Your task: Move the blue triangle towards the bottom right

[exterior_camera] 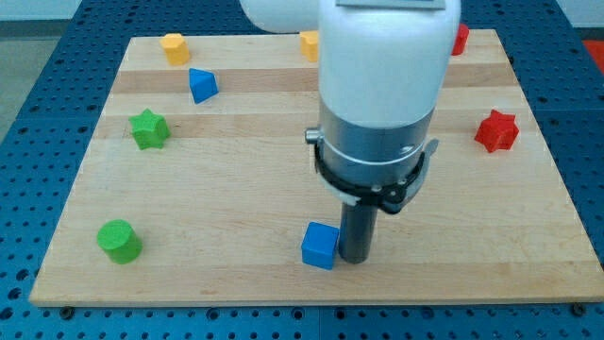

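The blue triangle [202, 85] lies on the wooden board [236, 170] near the view's top left. My tip [354, 259] rests on the board near the view's bottom centre, far from the triangle, down and to its right. A blue cube [320, 246] sits right against the tip's left side. The arm's white and grey body [377, 85] fills the view's top centre.
A yellow block [174, 46] sits at the top left, a green star [149, 128] at the left, a green cylinder [119, 241] at the bottom left. A red star [496, 130] is at the right. An orange block [310, 43] and a red block [461, 39] peek out beside the arm.
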You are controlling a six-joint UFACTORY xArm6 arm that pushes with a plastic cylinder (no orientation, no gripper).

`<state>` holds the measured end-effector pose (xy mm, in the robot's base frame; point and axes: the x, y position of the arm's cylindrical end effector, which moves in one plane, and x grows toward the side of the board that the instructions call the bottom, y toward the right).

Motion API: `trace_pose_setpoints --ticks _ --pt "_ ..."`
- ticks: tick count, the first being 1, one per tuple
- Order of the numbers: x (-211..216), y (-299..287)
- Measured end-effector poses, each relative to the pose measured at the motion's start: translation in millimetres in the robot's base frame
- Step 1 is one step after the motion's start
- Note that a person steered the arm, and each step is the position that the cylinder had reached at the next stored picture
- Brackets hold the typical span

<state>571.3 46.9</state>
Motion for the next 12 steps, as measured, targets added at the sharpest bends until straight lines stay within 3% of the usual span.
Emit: trace_pose_setpoints --ticks 2,5,12 --pt "-72.6 -3.3" --pt "-161.2 -104.6" --pt "-254.6 -268.3"
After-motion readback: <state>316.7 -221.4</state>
